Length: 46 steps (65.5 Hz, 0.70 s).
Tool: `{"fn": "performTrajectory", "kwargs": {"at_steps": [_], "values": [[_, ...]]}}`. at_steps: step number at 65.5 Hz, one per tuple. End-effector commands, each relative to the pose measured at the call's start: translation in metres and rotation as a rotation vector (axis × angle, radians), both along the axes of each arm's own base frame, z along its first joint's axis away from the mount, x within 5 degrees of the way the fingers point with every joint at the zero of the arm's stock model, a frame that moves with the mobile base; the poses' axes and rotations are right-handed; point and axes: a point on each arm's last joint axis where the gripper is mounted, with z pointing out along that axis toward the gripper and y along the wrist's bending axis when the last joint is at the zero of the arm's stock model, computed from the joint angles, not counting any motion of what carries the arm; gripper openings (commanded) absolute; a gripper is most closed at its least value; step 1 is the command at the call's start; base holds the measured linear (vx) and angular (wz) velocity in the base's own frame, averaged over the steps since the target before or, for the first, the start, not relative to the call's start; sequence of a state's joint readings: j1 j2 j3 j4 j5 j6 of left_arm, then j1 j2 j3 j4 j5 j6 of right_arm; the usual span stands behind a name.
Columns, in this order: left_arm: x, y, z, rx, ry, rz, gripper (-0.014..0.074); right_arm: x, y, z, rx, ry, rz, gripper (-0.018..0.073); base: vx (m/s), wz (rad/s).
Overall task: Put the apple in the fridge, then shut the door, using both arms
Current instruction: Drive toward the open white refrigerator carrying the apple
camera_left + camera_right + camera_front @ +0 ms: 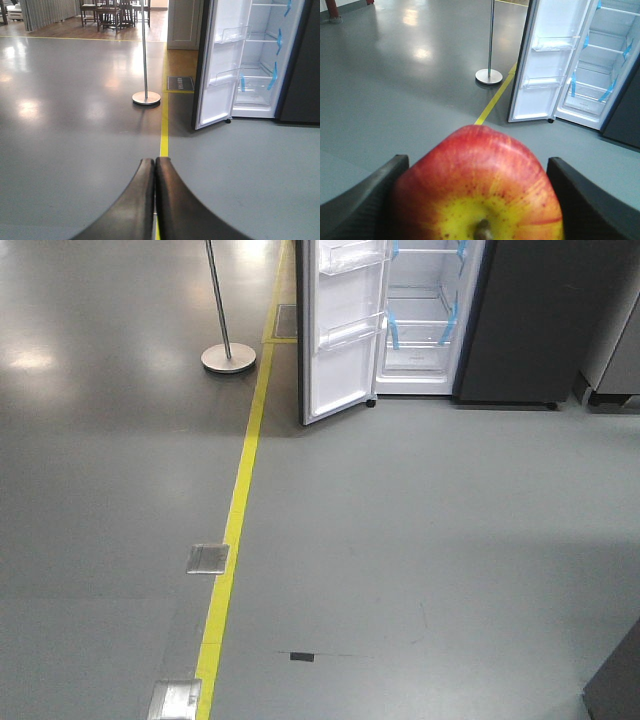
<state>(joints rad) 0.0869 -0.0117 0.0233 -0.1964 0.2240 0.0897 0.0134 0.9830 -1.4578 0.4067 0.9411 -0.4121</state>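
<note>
Red apple (pixel 477 185), one; grey fridge (pixel 418 302), one.

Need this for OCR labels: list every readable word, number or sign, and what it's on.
No text can be read in any view.
The floor mat near the door: any print is too blurred to read.
The fridge and the apple: no lettering visible.

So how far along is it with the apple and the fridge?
Picked up: the apple sits clamped in the right end effector. The fridge stands across the floor, door wide open. Remaining: approach, shelve the apple, shut the door. The left end effector is shut, empty.
</note>
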Motion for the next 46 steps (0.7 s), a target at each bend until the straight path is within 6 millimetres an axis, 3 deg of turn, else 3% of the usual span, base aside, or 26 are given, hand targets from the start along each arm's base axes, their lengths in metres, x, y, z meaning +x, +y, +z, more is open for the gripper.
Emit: {"fn": "performTrajectory", "kwargs": {"at_steps": [1,46], "values": [[-0.0010,0.0007,0.0127,-0.010,-0.101,0.007,-0.0006,-0.0050,-0.0011,0.0170,0.032,-0.114,-0.018,0.0077,0.18,0.01],[-0.0010,0.0007,0.0127,-0.010,-0.101,0.007,-0.0006,-0.0050,-0.0011,0.0170,0.032,-0.114,-0.018,0.0077,0.20,-0.03]]}}
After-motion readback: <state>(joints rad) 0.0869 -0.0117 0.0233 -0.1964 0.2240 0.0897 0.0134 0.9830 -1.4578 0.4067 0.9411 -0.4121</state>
